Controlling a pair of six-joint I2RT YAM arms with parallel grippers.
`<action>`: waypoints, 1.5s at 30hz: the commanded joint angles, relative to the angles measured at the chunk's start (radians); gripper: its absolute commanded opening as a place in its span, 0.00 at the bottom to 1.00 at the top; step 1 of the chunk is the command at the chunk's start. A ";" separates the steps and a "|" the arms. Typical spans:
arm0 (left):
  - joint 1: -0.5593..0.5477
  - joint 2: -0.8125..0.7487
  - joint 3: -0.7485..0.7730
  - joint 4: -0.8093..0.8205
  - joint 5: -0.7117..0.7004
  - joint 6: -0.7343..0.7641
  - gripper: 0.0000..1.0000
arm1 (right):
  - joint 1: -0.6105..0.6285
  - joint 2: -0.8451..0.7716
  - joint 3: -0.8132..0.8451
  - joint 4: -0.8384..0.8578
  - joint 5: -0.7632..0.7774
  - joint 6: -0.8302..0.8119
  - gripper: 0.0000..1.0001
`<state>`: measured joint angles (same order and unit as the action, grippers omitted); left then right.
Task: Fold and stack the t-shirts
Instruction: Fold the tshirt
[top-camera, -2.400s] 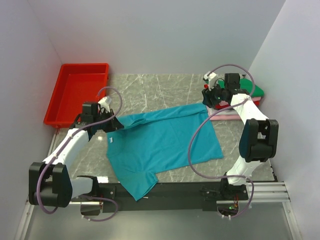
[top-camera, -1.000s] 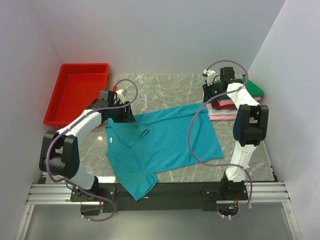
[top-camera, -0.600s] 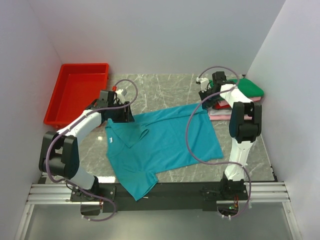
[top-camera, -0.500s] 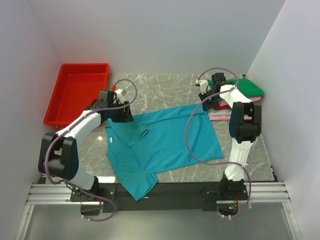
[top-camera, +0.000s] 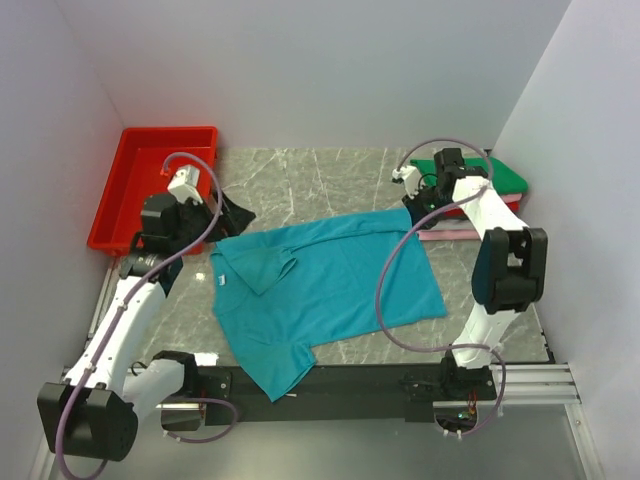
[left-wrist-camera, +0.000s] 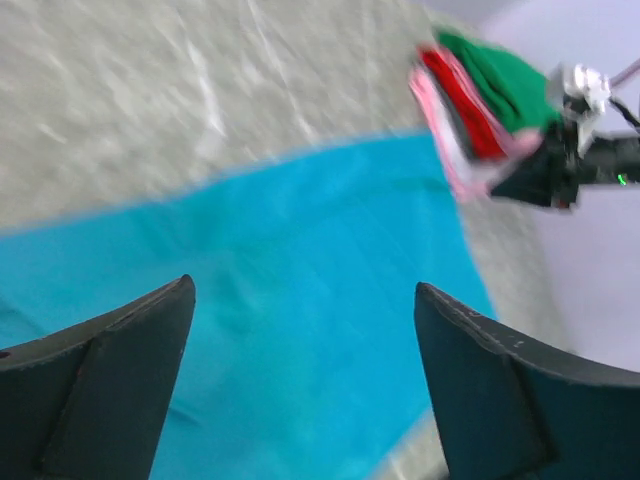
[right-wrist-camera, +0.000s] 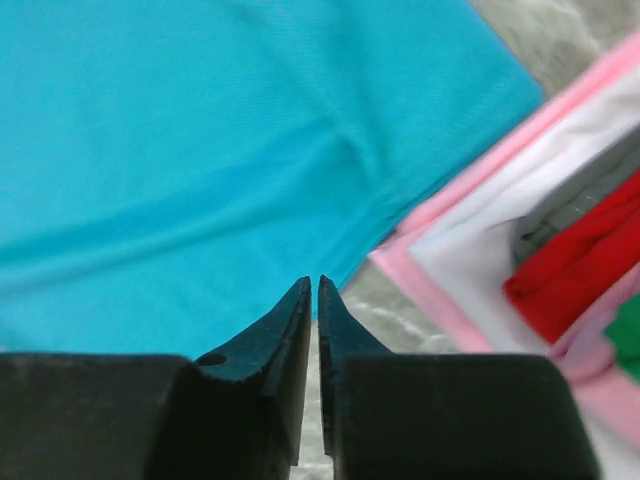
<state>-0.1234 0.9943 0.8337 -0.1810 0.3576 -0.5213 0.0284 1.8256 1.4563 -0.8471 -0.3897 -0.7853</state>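
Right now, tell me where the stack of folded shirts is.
In the top view, the folded stack lies at the far right of the marble table, just beyond the right edge of the spread teal t-shirt.

Grey marble-patterned table (top-camera: 320, 180), white-veined; plain pale walls (top-camera: 320, 70) stood on three sides; red tray (top-camera: 168, 131) lay at the far corner, just left of the left hand (top-camera: 229, 212).

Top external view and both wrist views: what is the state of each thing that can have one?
teal t-shirt: spread flat, one sleeve folded inward, not held.
stack of folded shirts: folded, green on top.
red tray: empty where visible.
left hand: open, empty.
right hand: shut, empty.
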 joint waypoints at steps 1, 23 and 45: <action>0.001 -0.008 -0.079 -0.004 0.231 -0.155 0.94 | 0.008 -0.109 -0.034 -0.130 -0.154 -0.155 0.17; -1.243 -0.079 -0.175 -0.652 -0.192 -1.177 0.66 | 0.352 -0.721 -0.732 0.177 -0.325 -0.355 0.75; -1.300 0.014 -0.340 -0.574 -0.335 -1.536 0.51 | 0.154 -0.784 -0.766 0.261 -0.449 -0.253 0.75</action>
<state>-1.4326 1.0252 0.5117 -0.7696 0.0643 -1.9312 0.1993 1.0660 0.6796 -0.5949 -0.7971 -1.0538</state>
